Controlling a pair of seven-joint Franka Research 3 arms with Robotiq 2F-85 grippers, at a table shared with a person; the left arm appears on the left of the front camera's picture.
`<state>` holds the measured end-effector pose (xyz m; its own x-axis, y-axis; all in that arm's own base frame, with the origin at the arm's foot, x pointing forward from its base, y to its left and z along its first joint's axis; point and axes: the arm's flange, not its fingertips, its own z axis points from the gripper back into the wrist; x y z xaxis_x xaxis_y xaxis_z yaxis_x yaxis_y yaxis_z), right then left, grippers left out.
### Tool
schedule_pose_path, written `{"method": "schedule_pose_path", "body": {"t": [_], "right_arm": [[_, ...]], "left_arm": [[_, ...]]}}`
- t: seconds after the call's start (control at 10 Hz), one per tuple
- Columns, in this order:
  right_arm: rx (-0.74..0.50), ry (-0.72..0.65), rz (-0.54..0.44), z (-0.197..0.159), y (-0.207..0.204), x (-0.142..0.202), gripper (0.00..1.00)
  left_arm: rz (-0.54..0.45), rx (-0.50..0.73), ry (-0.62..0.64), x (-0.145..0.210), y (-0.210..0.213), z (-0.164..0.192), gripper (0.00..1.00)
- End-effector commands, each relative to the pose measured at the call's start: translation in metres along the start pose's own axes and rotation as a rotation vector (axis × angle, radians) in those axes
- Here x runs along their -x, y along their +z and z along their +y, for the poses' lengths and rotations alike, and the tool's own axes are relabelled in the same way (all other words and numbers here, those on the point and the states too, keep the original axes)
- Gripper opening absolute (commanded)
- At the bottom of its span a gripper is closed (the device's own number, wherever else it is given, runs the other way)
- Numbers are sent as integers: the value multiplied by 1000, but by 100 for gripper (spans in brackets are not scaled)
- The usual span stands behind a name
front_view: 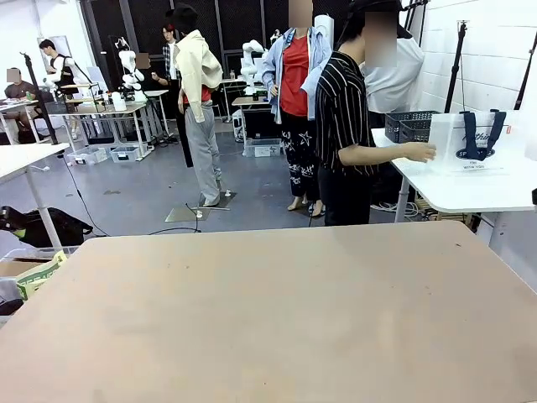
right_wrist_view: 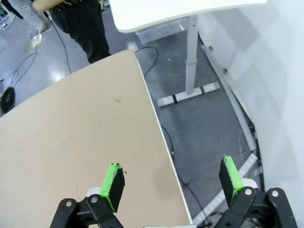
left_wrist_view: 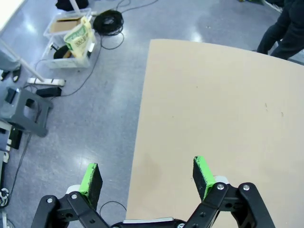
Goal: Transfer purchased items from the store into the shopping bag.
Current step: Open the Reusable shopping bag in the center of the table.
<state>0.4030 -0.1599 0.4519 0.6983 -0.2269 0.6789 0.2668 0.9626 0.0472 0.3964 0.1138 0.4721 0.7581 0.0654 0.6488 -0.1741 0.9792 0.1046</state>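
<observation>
The shopping bag (front_view: 474,143), whitish and translucent with navy strap handles and black script, stands on a white side table (front_view: 470,191) at the far right. A person in a striped shirt rests a hand (front_view: 418,152) on its left side. Behind that arm sits the store, a dark grey lattice basket (front_view: 409,126). The purchased items are out of view. My left gripper (left_wrist_view: 146,178) is open above the tan table's left edge, half over the floor. My right gripper (right_wrist_view: 172,183) is open over the table's right edge, nothing between its green pads.
The broad tan table (front_view: 268,319) lies bare in front of me. A clear bin with packaging (left_wrist_view: 71,40) and coiled cable sit on the floor to its left. The white table's leg (right_wrist_view: 191,57) and cables stand to its right.
</observation>
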Motion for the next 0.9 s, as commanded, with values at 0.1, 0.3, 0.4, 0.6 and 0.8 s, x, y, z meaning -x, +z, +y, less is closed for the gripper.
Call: {"method": "schedule_pose_path", "body": {"t": [0.1,0.3,0.4,0.6,0.8], "right_arm": [[10,14,0,-1,2,0,100],[10,14,0,-1,2,0,100],[10,14,0,-1,2,0,100],[10,14,0,-1,2,0,100],[10,14,0,-1,2,0,100]], "left_arm": [[1,-35,-11,0,5,4,100],[1,-35,-11,0,5,4,100],[1,-35,-11,0,5,4,100],[1,-35,-11,0,5,4,100],[1,-35,-11,0,5,4,100]]}}
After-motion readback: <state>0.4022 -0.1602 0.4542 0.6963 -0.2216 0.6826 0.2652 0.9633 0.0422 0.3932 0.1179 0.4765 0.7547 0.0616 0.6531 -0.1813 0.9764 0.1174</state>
